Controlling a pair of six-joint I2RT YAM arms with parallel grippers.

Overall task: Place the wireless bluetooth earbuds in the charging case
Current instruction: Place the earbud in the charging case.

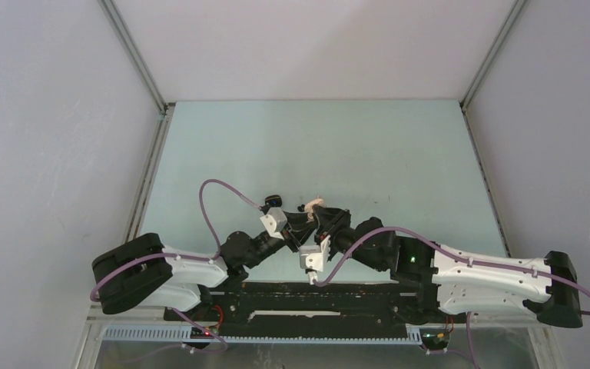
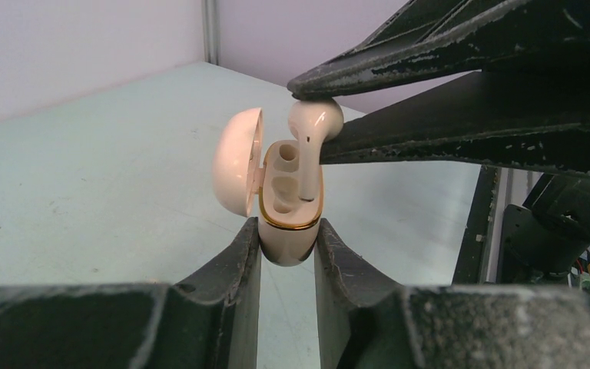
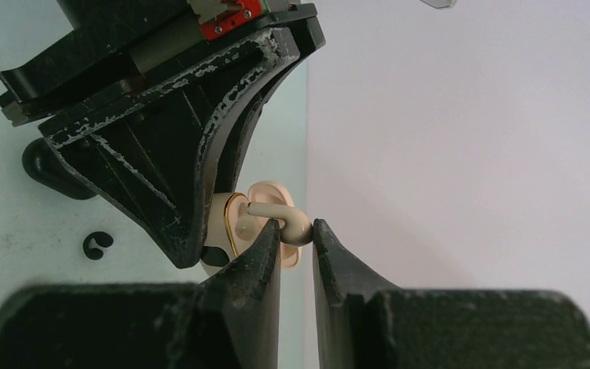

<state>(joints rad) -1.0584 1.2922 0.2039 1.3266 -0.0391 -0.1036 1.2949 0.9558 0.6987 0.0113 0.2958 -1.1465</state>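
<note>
1. The left tool is pressed onto a glossy, pebble-shaped beige case that is gold-rimmed, with its lid swung open.
2. Two moulded sockets are seen inside the case.
3. A smooth beige earbud is pinched by its bulb in the right tool, and its stem is pointed into the open case.
4. A small black curled earbud is seen on the matt table, to that tool's left.

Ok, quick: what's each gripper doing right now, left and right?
Left gripper: closed on the open charging case.
Right gripper: closed on a beige earbud, its stem at the case's opening.
</note>
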